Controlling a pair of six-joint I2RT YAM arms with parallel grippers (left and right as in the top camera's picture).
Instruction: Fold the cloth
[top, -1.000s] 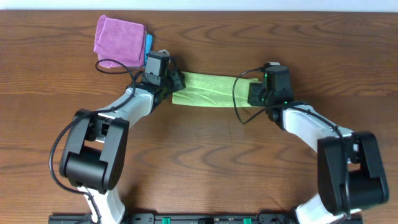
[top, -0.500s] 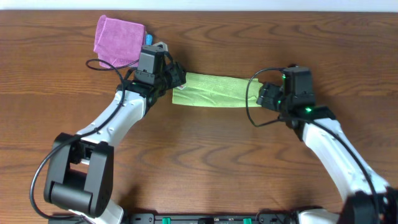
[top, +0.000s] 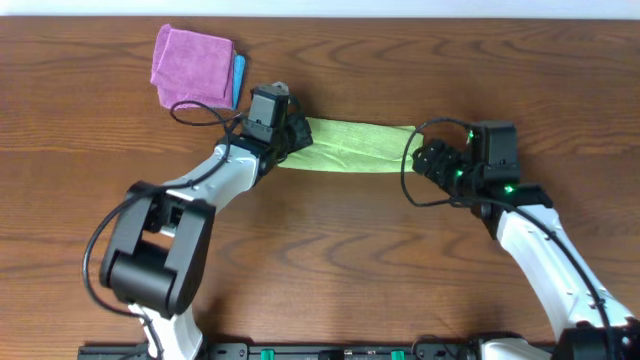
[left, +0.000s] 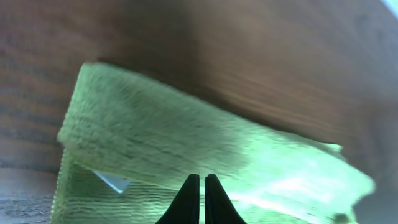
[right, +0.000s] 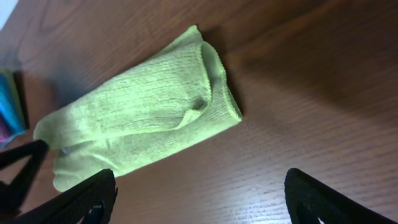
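Cloth: we see the cloth folded into a long strip just past the middle of the table, running from 9 o'clock to 3 o'clock.
Left claw: the left gripper hovers over the strip's 9 o'clock end. In the wrist view its fingers are pressed together with only a hairline slit, tips above the cloth. We see no fabric nipped between them.
Right claw: the right gripper is spread wide with nothing between its fingers, just off the strip's 3 o'clock end and not touching it.
Around: a purple cloth lies toward 10 o'clock of the table, well apart from the strip.
In the way: a black cable of the right arm loops beside the strip's 3 o'clock end.
Hidden: the left claw covers the strip's 9 o'clock tip from overhead. A blue cloth shows only as a narrow edge at the purple one's 3 o'clock side.
Hard to make out: the left wrist view is blurred, and a small pale tab shows in the fold.
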